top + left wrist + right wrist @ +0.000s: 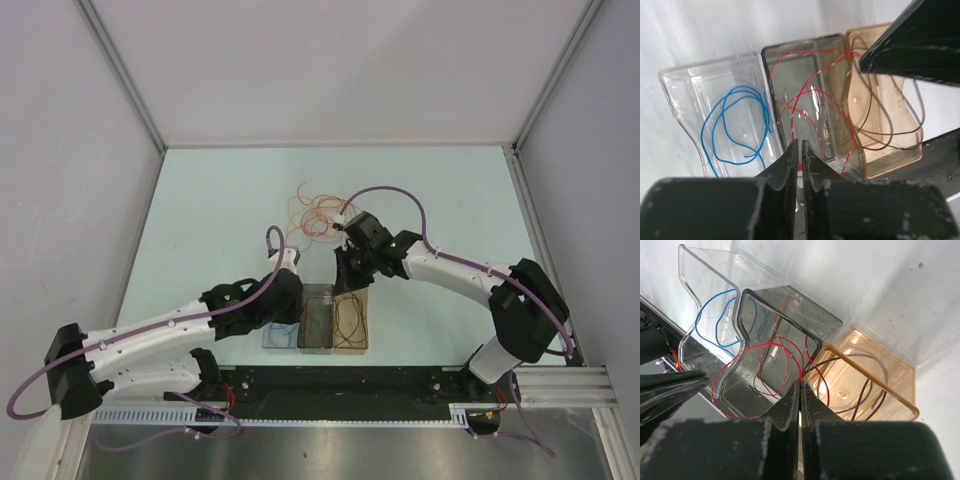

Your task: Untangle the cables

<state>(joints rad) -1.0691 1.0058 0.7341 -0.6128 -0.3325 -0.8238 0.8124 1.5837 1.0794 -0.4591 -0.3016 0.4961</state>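
Three small bins stand side by side near the front edge. The clear bin (pixel 685 75) holds a blue cable (pixel 735 125). The grey bin (pixel 800 44) holds a red cable (pixel 807 100). The amber bin (pixel 890 157) holds a dark brown cable (pixel 880 135). My right gripper (pixel 800 383) is shut on the red cable (pixel 747 352), whose loop hangs over the grey bin's rim (pixel 747 295). My left gripper (pixel 800 142) is shut above the grey bin, with nothing clearly between its fingers. A tangle of orange, red and pale cables (pixel 315 212) lies behind both grippers.
The right arm's black finger (pixel 920 40) reaches into the left wrist view above the amber bin. The bins (pixel 317 320) sit just behind the black base rail (pixel 340 385). Grey walls enclose the pale table (pixel 220 190) on three sides.
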